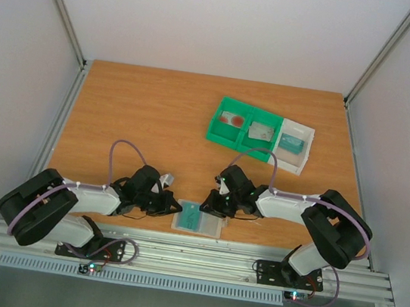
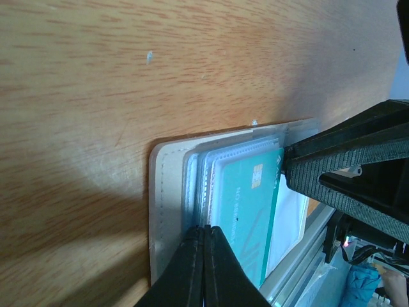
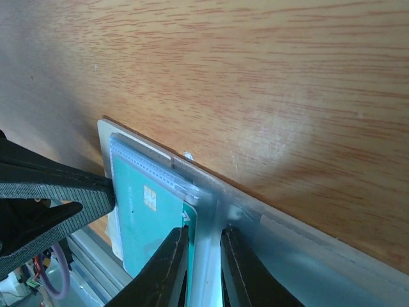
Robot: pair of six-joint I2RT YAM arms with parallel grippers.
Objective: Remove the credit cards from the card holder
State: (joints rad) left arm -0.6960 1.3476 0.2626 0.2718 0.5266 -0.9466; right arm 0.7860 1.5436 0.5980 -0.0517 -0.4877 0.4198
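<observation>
Sleeve of translucent grey-blue plastic, the flat rectangular card holder (image 1: 197,220) lies at the near edge of the orange-brown wooden table (image 1: 134,113), between the two arms.

Only the top view takes in the far right of the table. A green two-compartment plastic bin (image 1: 226,139) stands there, with a red-marked card (image 1: 232,118) in its left compartment and a greyish card (image 1: 260,132) in its right. Touching the bin is a white tray (image 1: 291,163) with a small teal card (image 1: 292,143) in it.

The wrist views show what the holder contains: a thin teal chip card (image 2: 246,204) tucked into its clear pockets.

The left gripper (image 2: 204,233) is clenched, its tips resting on those pockets. The right gripper (image 3: 204,236) has its jaws narrowly apart, astride the holder's clear edge beside the teal chip card. Whether they pinch it cannot be told.
</observation>
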